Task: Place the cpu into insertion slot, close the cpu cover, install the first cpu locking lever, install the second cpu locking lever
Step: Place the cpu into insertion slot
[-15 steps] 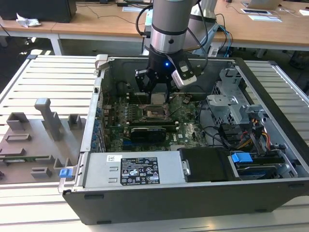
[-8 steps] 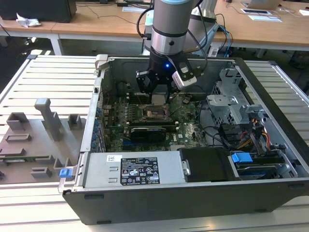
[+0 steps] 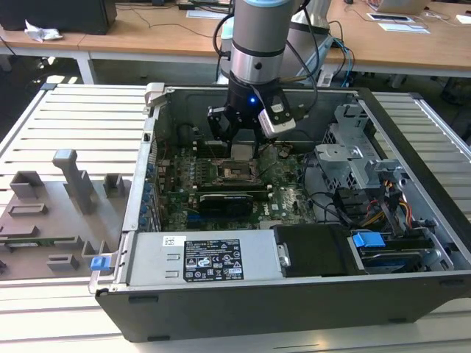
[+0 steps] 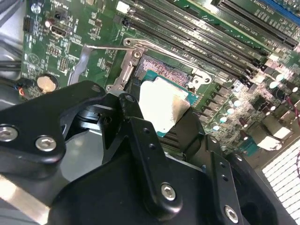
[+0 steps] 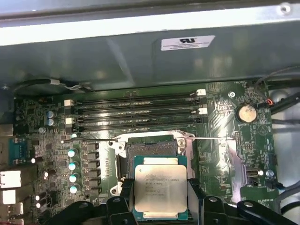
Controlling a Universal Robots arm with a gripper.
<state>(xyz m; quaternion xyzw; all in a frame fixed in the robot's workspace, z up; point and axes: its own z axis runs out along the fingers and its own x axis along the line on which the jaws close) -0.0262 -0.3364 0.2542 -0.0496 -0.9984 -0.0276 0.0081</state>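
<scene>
My gripper (image 5: pixel 160 190) is shut on the cpu (image 5: pixel 160 185), a flat square chip with its silvery top facing the first wrist camera. Black fingers (image 5: pixel 125 190) clamp two opposite edges. The chip hangs just above the insertion slot (image 5: pixel 152 147), whose dark frame shows beyond it. In the second wrist view the cpu (image 4: pixel 164 105) sits between the fingers (image 4: pixel 130 112), tilted over the slot (image 4: pixel 166 70). The cpu cover's silvery frame (image 5: pixel 151 136) lies along the slot's edge nearest the memory slots. Thin lever rods (image 5: pixel 93 139) stick out sideways. In the exterior view the gripper (image 3: pixel 243 153) hovers over the slot (image 3: pixel 239 175).
Long memory slots (image 5: pixel 136 110) and the case wall (image 5: pixel 140 56) lie beyond the socket. A long black card (image 3: pixel 224 200) sits in front of it. The power supply (image 3: pixel 199 261), drive cage (image 3: pixel 353 158) and cables (image 3: pixel 390 206) crowd the case. A grey fixture tray (image 3: pixel 59 213) lies outside.
</scene>
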